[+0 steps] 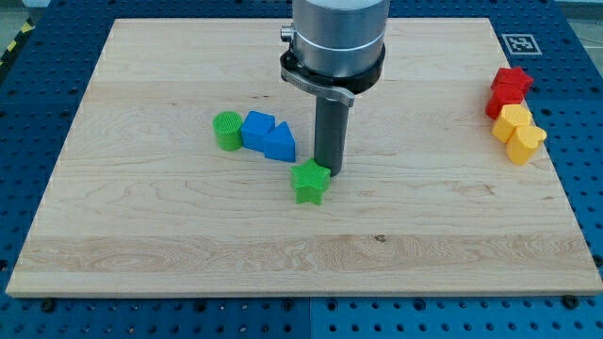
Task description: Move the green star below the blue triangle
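- Wooden board [141, 235] lying on a blue perforated table [28, 85]; a black-and-white marker tag [515, 43] sits at the board's top right corner
- Our arm [337, 38] comes down from the view's top centre; grey cylinder body, dark collar, then the dark rod
- We carry no fingers or jaws, only the rod, so nothing is held or clamped; our tip [329, 172] stands on the board, touching or just beside the upper right edge of the green star [310, 182]
- Green star sits near the board's middle, just below and slightly right of the blue triangle [280, 143]; we cannot tell whether a thin gap separates the two
- Blue triangle touches a second blue block [256, 128] on its upper left; that block's shape is unclear, roughly a cube or prism
- Green cylinder [227, 130] stands upright just left of the blue pair, touching or nearly so
- At the right edge, well apart from the centre group: red star [512, 81] atop the cluster; another red block [499, 102] below it, shape hidden; yellow block [513, 121] under that; yellow heart-like block [525, 142] lowest; all four packed together
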Robot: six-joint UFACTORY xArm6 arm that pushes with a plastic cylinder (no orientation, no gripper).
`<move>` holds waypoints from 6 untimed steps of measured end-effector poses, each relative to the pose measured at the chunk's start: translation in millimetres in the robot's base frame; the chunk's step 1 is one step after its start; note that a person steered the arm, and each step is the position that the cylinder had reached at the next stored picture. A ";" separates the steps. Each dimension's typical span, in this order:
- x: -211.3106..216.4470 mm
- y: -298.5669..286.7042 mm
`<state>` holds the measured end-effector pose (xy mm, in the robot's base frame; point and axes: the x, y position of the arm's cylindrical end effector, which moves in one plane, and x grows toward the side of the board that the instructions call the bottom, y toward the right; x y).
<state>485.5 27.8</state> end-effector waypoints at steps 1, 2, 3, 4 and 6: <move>7.5 3.1; 7.5 -3.7; 7.5 -15.6; 7.5 -24.3; 7.2 -56.8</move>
<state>492.7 -29.0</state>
